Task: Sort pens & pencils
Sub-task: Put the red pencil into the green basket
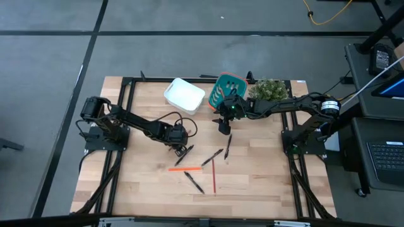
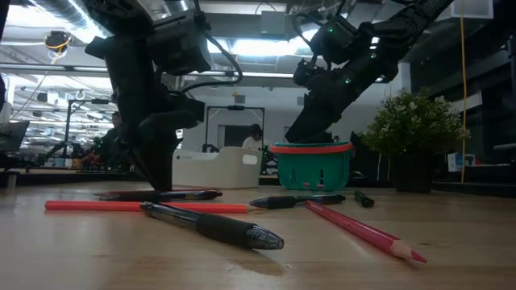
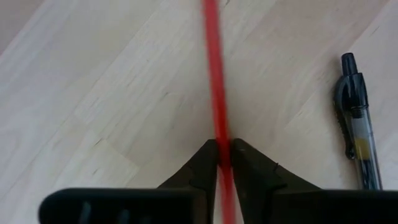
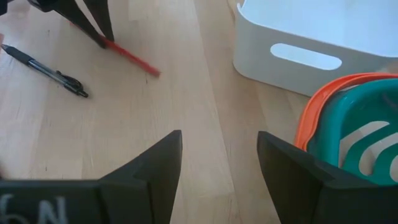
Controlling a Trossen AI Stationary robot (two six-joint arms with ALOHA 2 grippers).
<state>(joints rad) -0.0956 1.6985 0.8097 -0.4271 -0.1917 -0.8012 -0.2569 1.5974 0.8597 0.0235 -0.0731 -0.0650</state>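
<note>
Low view, near to far: one black pen (image 2: 214, 226) lies nearest, its long axis running from ten o'clock to four o'clock, tip toward the lens; a red pencil (image 2: 364, 231) lies beside it, sharpened point nearest. Behind them an orange pencil (image 2: 137, 207) lies flat and crosswise, nine to three. Next, the left gripper (image 3: 224, 163), down at the table (image 1: 145, 189), fingers pinched on a red pencil (image 3: 215, 81) whose axis runs straight ahead between them, another pen (image 3: 359, 134) just beside. Farthest, the right gripper (image 4: 217, 155) hovers half open and empty near the teal basket (image 2: 310, 163) and white bin (image 2: 216, 167).
</note>
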